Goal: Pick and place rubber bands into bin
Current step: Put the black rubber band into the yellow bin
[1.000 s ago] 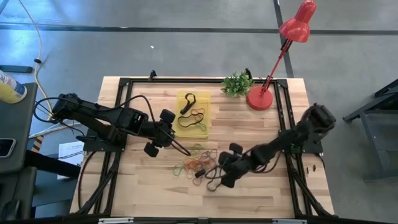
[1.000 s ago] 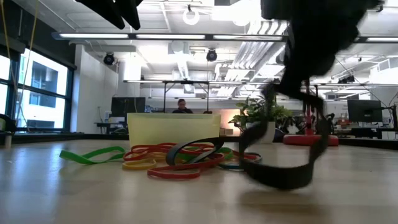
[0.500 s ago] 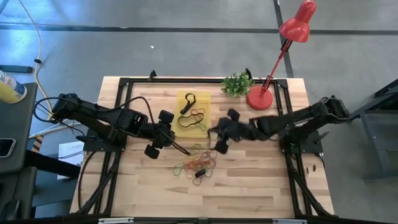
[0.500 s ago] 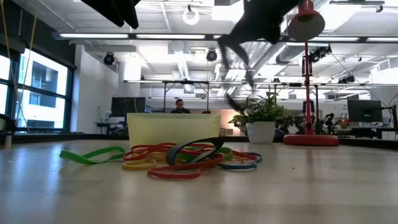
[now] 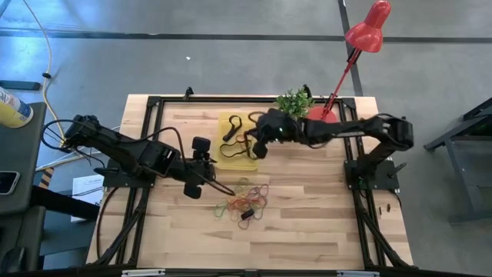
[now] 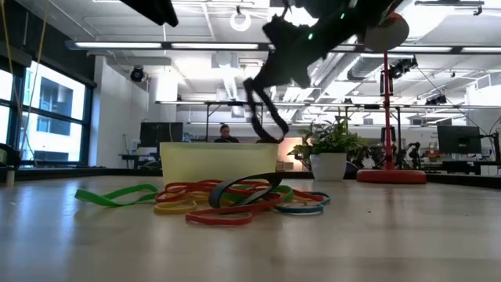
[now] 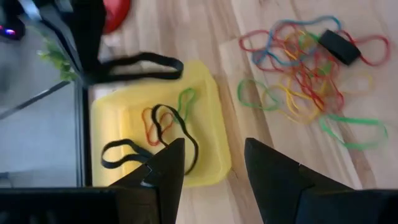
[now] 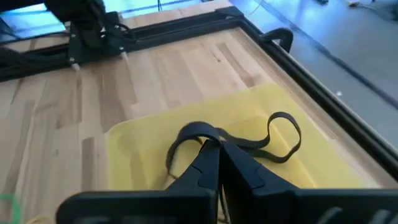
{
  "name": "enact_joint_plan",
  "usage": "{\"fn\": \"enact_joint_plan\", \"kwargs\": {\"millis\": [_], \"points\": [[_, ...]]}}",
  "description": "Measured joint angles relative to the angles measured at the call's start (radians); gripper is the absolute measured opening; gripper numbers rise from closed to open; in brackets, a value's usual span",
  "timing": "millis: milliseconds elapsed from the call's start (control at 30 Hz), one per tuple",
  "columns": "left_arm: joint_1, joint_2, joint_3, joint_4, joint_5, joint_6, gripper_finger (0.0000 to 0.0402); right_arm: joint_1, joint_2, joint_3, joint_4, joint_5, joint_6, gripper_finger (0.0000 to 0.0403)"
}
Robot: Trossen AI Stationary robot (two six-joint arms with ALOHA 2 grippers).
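Observation:
The yellow bin (image 5: 238, 143) sits on the table's far middle part and holds a black, a red-orange and a green rubber band (image 7: 163, 122). A pile of coloured rubber bands (image 5: 244, 201) lies on the wood nearer than the bin, with a short black piece (image 7: 339, 46) on it. My right gripper (image 5: 255, 145) hangs above the bin's right side, shut on a black rubber band (image 8: 231, 138). My left gripper (image 5: 217, 180) is open and raised above the table, left of the pile and near the bin's near-left corner. My right gripper pinches the black rubber band between its two fingers at one point of the loop (image 8: 209, 140), coming from the table's right and slanting down. The band is lifted clear; its loops (image 6: 258, 108) droop slack below the fingers, above the bin (image 6: 219, 160).
A red lamp's base (image 5: 320, 121) and a small green plant (image 5: 293, 102) stand at the far edge, right of the bin. A black frame (image 5: 151, 115) borders the table. Bare wood (image 5: 307, 223) lies near and right of the pile.
My right gripper has swung up from the table's near right, carrying the black band off the wood, then moved toward the far left until it hangs over the bin. The pile has stayed where it was.

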Motion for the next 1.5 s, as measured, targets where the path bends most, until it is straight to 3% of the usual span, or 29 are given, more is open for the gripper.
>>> {"fn": "enact_joint_plan", "kwargs": {"millis": [267,500,667,1033,1267,1500], "points": [[0.001,0.0,0.0,0.068,-0.025,-0.005,0.0156,-0.064,0.137,0.0,0.094,-0.107,0.032,0.0001],[0.001,0.001,-0.035,0.067,-0.027,-0.046,0.0156,-0.083,0.17,0.0,0.097,-0.16,0.043,0.0017],[0.001,0.001,-0.084,0.089,-0.026,-0.071,0.0156,-0.093,0.162,0.0,0.111,-0.222,0.044,0.0067],[0.001,0.001,-0.133,0.167,-0.005,-0.064,0.0156,-0.109,0.162,0.0,0.092,-0.252,0.116,0.0208],[0.002,0.018,-0.133,0.248,0.167,0.108,0.0156,-0.067,0.088,0.0,-0.003,-0.408,0.088,0.0243],[0.003,0.101,-0.133,0.259,0.264,0.246,0.0156,0.087,-0.073,0.001,-0.275,-0.328,-0.008,0.0232]]}}
